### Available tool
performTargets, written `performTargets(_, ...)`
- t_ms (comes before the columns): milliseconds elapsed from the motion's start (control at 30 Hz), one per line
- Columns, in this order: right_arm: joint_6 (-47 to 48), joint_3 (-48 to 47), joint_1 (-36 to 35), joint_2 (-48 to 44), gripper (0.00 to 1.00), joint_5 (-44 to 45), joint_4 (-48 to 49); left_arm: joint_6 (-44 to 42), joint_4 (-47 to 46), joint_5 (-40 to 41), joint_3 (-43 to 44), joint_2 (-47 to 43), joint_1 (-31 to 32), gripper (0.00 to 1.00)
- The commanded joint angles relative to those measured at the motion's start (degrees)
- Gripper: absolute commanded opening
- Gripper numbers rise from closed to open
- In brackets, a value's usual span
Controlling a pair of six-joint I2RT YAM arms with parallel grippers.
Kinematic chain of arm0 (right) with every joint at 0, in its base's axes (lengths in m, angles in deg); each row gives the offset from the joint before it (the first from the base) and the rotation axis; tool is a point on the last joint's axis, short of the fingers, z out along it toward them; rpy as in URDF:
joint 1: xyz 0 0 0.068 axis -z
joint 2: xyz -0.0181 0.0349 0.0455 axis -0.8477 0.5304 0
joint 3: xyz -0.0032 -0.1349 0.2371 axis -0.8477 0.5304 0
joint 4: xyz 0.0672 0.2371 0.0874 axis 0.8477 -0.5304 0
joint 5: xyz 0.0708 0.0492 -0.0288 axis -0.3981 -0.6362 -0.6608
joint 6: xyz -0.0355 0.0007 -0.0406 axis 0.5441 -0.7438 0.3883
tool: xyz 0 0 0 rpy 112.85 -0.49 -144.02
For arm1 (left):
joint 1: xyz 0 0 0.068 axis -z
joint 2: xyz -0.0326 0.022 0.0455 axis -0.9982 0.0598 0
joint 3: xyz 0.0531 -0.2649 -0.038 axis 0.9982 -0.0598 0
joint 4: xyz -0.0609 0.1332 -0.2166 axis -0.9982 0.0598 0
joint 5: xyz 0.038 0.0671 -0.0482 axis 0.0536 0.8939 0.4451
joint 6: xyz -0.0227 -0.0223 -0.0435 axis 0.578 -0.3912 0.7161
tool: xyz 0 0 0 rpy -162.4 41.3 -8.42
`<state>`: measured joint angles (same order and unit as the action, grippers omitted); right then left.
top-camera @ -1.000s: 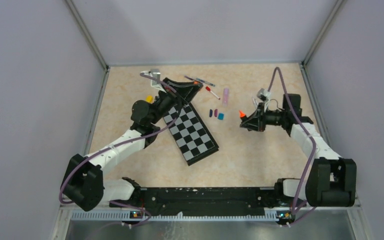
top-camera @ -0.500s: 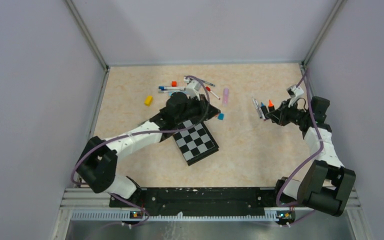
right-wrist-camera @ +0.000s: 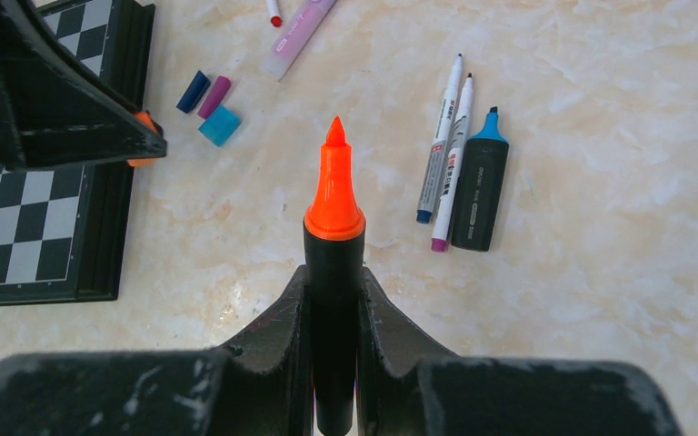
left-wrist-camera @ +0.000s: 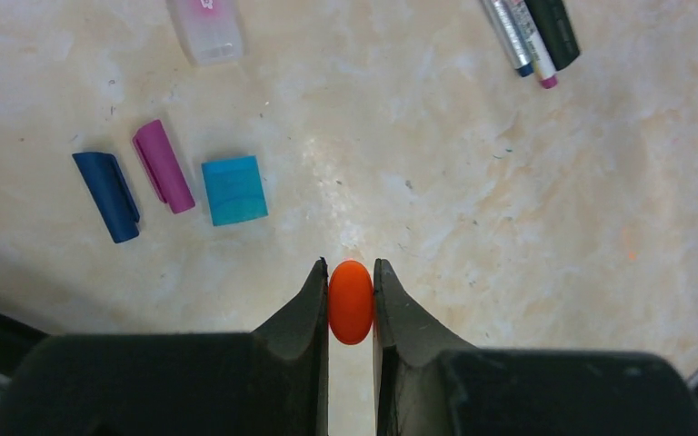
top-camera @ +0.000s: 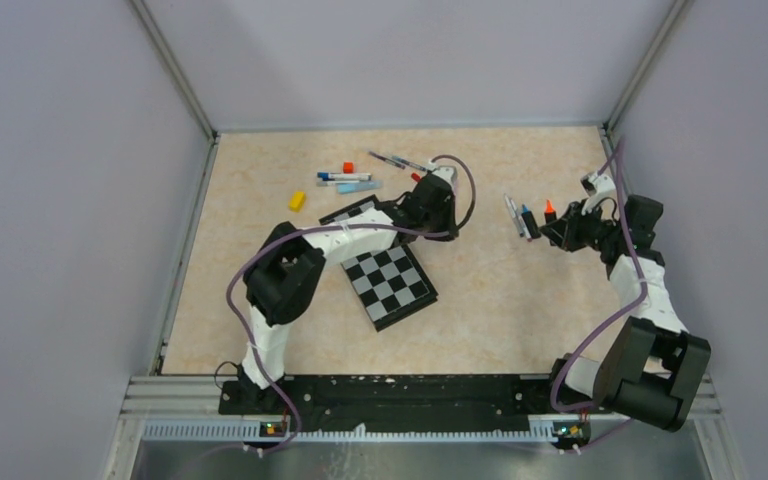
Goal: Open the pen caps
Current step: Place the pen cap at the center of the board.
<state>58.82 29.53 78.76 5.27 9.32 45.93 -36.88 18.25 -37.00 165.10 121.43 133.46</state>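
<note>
Orange plastic shows between the closed fingers of the left gripper (left-wrist-camera: 351, 270): a small orange cap (left-wrist-camera: 351, 304) is pinched there, over the marbled beige counter (left-wrist-camera: 509, 191). Three loose caps lie on the counter just beyond and to the left of it in the left wrist view. They form a short row of a dark blue cap (left-wrist-camera: 106, 196), a magenta cap (left-wrist-camera: 164, 166) and a teal cap (left-wrist-camera: 234, 190), close together but not touching. Past them lies the end of a lilac marker (left-wrist-camera: 204, 27).

The right gripper (right-wrist-camera: 334, 277) is clamped on the black barrel of an orange highlighter (right-wrist-camera: 334, 195), whose bare chisel tip points away from the wrist. In the right wrist view, two thin pens (right-wrist-camera: 445, 150) and a blue highlighter (right-wrist-camera: 480, 195) lie side by side on the counter to the right of that tip, all uncapped. A folded chessboard (right-wrist-camera: 18, 236) lies at the left, under the left arm.
</note>
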Motion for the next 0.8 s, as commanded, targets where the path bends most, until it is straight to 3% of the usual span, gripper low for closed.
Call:
performTargets(0,-1.2,-1.0,0.6,0.4,0.0,0.1,2.2,-2.6,2.6,0.4,7.2,5.0,-0.1,0.01)
performTargets(300,-1.7,-1.7,0.7,1.0,0.0,-1.0,1.8,-4.8,5.8,-2.6,16.1,14.1,-0.1,0.08)
performTargets(767,-1.6,-1.9,0.7,1.7,0.0,-0.9,1.5,-6.8,9.6,-0.8,21.3,18.3,-0.1,0.21)
